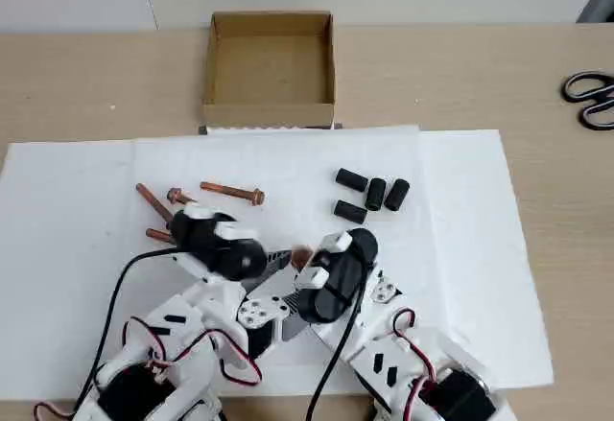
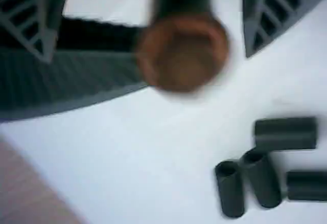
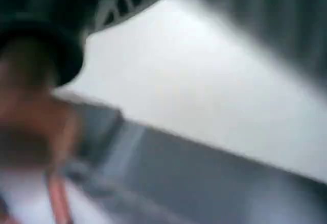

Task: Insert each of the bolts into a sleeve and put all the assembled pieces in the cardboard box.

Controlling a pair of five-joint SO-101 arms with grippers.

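Paper (image 1: 460,248) bears four sleeves (image 1: 375,194), four loose bolts (image 1: 232,192); left gripper (image 1: 284,260), right gripper (image 1: 303,266): state unclear.

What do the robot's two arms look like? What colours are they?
The left arm and the right arm look alike: chunky white plastic links with black boxy motors at the joints. Thin red wires loop along each, and a thicker black cable runs down each.

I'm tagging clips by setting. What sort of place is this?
Probably a lab or workshop bench set up for small assembly work: a wooden table covered with a white paper sheet, loose bolts and black sleeves laid out, scissors at the edge.
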